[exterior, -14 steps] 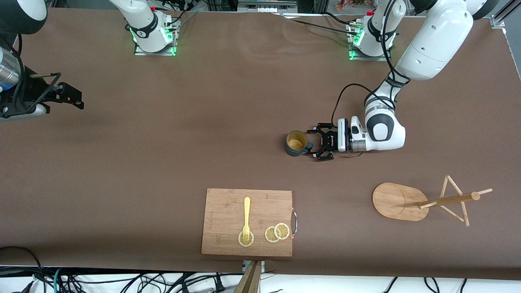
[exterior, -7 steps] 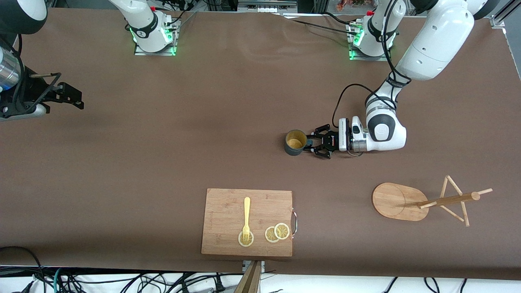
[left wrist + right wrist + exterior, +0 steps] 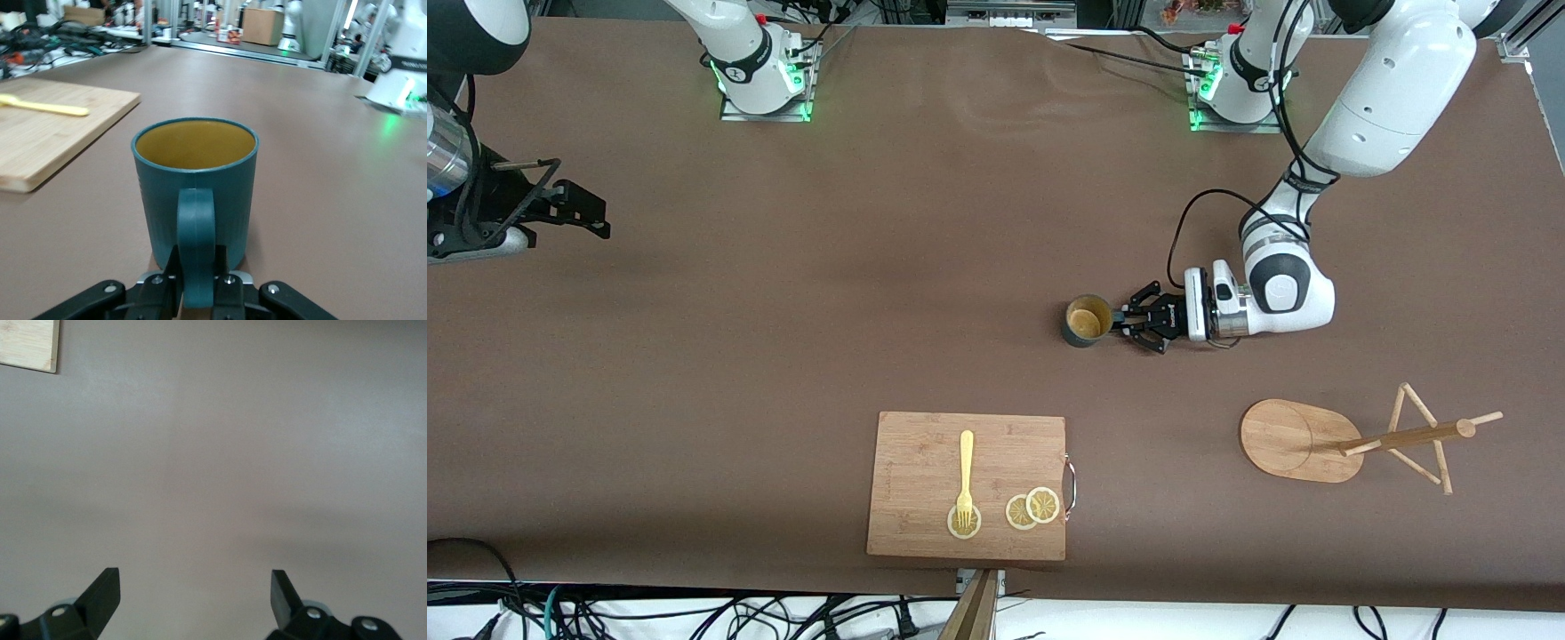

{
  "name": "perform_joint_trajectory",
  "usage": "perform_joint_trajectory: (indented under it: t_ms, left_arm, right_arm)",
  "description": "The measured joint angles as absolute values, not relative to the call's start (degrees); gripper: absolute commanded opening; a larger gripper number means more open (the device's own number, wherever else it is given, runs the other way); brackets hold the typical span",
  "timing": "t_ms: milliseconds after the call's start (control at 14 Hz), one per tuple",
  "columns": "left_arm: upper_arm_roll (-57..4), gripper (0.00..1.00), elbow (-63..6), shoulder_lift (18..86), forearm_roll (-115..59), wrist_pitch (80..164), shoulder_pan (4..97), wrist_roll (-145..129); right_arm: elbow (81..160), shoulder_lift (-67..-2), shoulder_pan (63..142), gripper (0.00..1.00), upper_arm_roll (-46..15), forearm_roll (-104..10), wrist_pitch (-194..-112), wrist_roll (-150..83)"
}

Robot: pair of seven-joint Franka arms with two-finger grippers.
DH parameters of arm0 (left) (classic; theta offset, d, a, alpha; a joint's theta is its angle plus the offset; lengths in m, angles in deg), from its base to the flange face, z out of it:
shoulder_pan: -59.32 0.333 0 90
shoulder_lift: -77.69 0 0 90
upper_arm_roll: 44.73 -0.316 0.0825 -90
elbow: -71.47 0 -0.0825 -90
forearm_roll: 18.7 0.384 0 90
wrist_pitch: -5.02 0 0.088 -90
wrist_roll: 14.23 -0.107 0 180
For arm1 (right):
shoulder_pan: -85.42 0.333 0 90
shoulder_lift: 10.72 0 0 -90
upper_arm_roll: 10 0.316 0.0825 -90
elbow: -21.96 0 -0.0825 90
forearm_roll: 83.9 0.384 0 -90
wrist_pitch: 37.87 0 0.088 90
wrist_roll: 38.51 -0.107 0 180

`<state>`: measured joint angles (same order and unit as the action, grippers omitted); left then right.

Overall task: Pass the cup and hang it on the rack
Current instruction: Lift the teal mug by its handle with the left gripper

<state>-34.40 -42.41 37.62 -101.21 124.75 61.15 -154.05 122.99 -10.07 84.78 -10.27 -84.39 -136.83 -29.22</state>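
Note:
The cup (image 3: 1087, 322), dark teal with a mustard-yellow inside, stands upright near the table's middle. My left gripper (image 3: 1120, 324) lies low and level beside it, shut on the cup's handle. In the left wrist view the handle (image 3: 195, 227) is pinched between both fingers of the left gripper (image 3: 196, 270), with the cup (image 3: 195, 177) just ahead of them. The rack (image 3: 1316, 440), a light wooden mug tree on an oval base, stands nearer the front camera toward the left arm's end. My right gripper (image 3: 569, 206) waits open at the right arm's end over bare table, and the right wrist view shows the right gripper (image 3: 193, 593) empty.
A bamboo cutting board (image 3: 925, 444) with a metal handle lies near the front edge, carrying a yellow fork (image 3: 965, 471) and lemon slices (image 3: 1032, 508). The board's corner (image 3: 47, 143) also shows in the left wrist view. Both arm bases stand along the table's back edge.
The left gripper has gone from open to shut on the cup's handle. Gripper and cup have then shifted slightly toward the left arm's end. The right arm has not moved.

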Motion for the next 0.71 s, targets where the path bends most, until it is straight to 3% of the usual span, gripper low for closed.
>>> perform_joint_trajectory:
  t_ms: [357,714]
  left_arm:
    - [-36.02,0.00,-42.17,45.25,-93.53,118.97,62.78,-132.88]
    - [-42.83,0.00,-44.62,54.94,-85.18,104.28,64.75,-116.05]
  right_arm:
    - [122.98,-10.07,84.78,1.00,-10.26,-84.39,-136.83,-29.22]
    - [122.98,-10.07,84.78,1.00,-10.25,-84.39,-136.80,-29.22]
